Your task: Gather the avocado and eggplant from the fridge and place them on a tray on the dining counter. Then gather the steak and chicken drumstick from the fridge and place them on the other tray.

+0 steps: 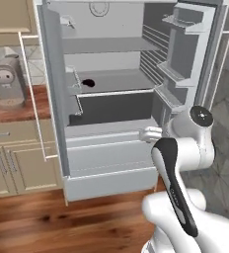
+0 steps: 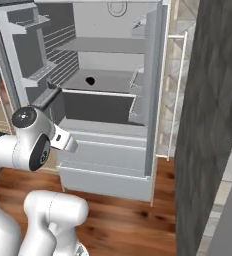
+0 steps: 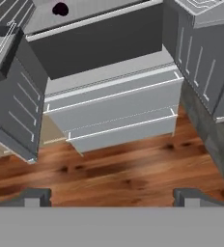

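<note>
Evidently the work stands at a gathering step: the robot faces one fridge (image 1: 111, 99) with both doors swung wide, and nothing has been lifted out at this moment. Going from the biggest thing down, the fridge's interior shows one upper shelf, one middle shelf (image 1: 111, 81), a dark open compartment below it, and two pale drawers (image 3: 114, 108) stacked at the bottom, above the wooden floor (image 3: 123, 173). Beside the fridge, to the left, runs one wooden bench (image 1: 13, 108) carrying one coffee machine (image 1: 7, 84). One white arm (image 1: 185, 148) is folded low in front of the drawers. Its end effector (image 3: 111, 197) hangs empty with the fingers spread as wide as they go, aimed down at the drawers and floor rather than at any food. Smallest of all, one dark rounded item (image 1: 88, 83) lies on the middle shelf, toward its left; it is probably the eggplant or the avocado, though it is too small to tell which. I count no other food. The next move, I judge, calls for raising and tilting the hand toward that shelf.
</note>
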Available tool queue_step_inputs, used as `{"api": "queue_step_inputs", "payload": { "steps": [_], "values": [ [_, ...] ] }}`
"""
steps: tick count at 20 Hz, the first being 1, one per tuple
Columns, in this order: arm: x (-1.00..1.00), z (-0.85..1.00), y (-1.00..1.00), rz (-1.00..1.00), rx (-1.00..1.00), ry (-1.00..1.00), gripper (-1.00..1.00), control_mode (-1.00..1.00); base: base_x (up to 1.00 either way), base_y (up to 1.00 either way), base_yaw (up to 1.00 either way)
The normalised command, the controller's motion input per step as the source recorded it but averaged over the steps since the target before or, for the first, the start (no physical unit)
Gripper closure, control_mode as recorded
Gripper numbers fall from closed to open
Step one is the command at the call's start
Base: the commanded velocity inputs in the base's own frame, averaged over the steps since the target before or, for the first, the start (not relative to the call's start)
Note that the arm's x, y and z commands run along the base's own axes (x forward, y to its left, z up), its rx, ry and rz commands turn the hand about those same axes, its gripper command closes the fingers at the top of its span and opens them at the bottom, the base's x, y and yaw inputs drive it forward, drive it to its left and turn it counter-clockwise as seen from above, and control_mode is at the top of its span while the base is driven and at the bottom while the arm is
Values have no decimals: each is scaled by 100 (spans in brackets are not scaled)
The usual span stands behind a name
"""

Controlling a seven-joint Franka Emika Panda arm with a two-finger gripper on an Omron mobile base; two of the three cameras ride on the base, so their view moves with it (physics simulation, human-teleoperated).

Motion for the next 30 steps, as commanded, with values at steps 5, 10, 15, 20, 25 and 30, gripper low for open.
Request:
{"api": "queue_step_inputs", "payload": {
  "steps": [5, 10, 15, 20, 25, 30],
  "values": [
    [0, 0, 0, 0, 0, 0, -100, 100, 77, -21, 7],
    [0, 0, 0, 0, 0, 0, -100, 100, 61, -16, 5],
    [0, 0, 0, 0, 0, 0, -100, 100, 59, -13, 2],
    [0, 0, 0, 0, 0, 0, -100, 100, 47, -1, 0],
    [0, 0, 0, 0, 0, 0, -100, 100, 51, 0, 0],
    [0, 0, 0, 0, 0, 0, -100, 100, 55, 0, -2]
  ]
}}
